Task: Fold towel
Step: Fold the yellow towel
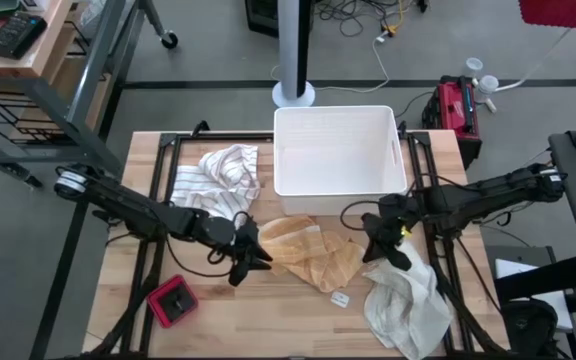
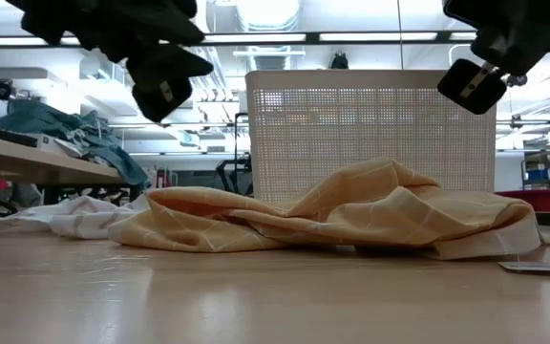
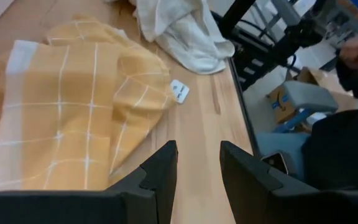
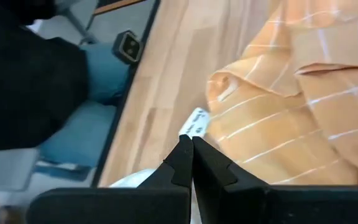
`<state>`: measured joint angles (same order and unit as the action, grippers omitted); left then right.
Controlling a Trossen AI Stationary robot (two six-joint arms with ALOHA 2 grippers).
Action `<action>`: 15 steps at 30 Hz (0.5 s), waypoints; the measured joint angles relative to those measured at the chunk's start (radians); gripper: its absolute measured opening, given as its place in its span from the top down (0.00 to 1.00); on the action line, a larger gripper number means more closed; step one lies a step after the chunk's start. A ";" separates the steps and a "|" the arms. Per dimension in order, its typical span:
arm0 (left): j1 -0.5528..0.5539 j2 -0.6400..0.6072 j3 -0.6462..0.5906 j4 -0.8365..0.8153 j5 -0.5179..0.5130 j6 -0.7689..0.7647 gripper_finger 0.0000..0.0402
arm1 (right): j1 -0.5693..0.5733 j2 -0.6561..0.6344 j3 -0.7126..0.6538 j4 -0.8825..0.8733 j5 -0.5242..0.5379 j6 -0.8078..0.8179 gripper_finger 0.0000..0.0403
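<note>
On the pale wooden desk (image 1: 118, 290), the yellow checked cloth towel (image 1: 308, 255) lies rumpled mid-desk before the white plastic basket (image 1: 338, 150) (no fold made yet), with the left gripper (image 1: 253, 258) parted and empty beside it and the right gripper (image 1: 393, 250) clenched on nothing.

The left arm is stretched in from the left side, its gripper (image 1: 253, 255) held above the table with the jaws parted and nothing between them. The right arm is stretched in from the right, its gripper (image 1: 393, 255) raised, the jaws pressed together empty.
</note>
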<state>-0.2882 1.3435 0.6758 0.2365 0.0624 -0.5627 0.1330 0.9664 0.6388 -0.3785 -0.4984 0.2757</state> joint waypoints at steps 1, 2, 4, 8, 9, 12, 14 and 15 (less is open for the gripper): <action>0.000 0.017 0.000 0.030 0.000 -0.001 0.72 | 0.001 -0.001 0.000 -0.001 0.018 0.000 1.00; 0.000 0.033 0.005 0.049 0.000 -0.001 0.72 | 0.001 -0.001 0.000 -0.001 0.030 0.001 1.00; 0.000 0.063 0.017 0.081 0.000 -0.011 0.72 | 0.000 0.004 0.000 0.013 0.034 0.001 1.00; -0.001 0.122 0.063 0.077 0.008 -0.044 0.72 | 0.000 0.033 0.000 0.062 0.029 0.018 1.00; -0.001 0.136 0.077 0.065 0.009 -0.035 0.72 | 0.000 0.040 0.000 0.083 0.028 0.032 1.00; 0.000 0.170 0.112 -0.019 0.008 0.015 0.72 | 0.000 0.062 0.000 0.150 0.029 0.088 1.00; 0.000 0.190 0.135 -0.089 0.005 0.040 0.72 | 0.000 0.078 0.004 0.167 0.029 0.090 1.00; 0.002 0.199 0.146 -0.126 -0.002 0.045 0.72 | 0.000 0.086 0.007 0.176 0.029 0.081 1.00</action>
<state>-0.2867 1.5423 0.8217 0.1109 0.0605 -0.5179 0.1329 1.0528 0.6454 -0.2025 -0.4698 0.3568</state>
